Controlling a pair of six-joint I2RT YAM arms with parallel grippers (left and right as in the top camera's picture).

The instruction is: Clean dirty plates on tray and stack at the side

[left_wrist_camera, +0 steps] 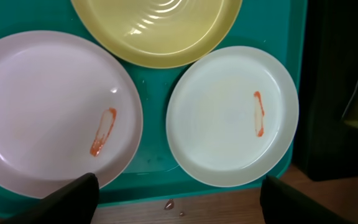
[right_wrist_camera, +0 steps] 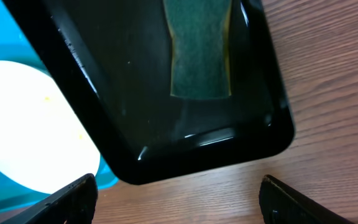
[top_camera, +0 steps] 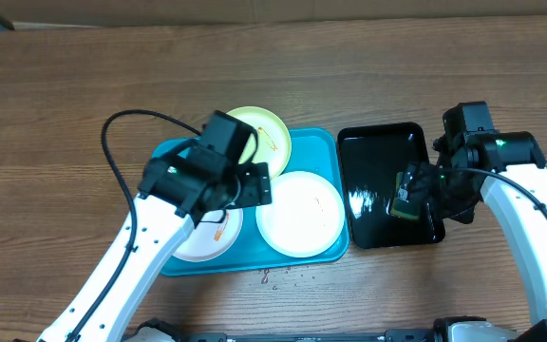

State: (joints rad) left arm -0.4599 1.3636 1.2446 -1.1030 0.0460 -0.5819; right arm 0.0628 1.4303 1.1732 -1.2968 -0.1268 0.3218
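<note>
Seemingly at the fetch-the-sponge step, the plates [left_wrist_camera: 232,115] lie smeared inside the tray [left_wrist_camera: 272,25] under the left gripper [left_wrist_camera: 179,193], its jaws apart and empty, while right of the tray the right gripper [right_wrist_camera: 179,193], equally spread, would next need to reach onto the sponge [right_wrist_camera: 199,50] in the black tray [right_wrist_camera: 104,81].

overhead: left arm [top_camera: 160,228] hides most of left plate [top_camera: 209,243] and yellow plate's [top_camera: 269,131] near rim | left wrist: yellow plate cut by top edge | right wrist: sponge [right_wrist_camera: 199,50], black tray [right_wrist_camera: 135,93] cut by top edge | specks [top_camera: 272,276] too small to identify
</note>
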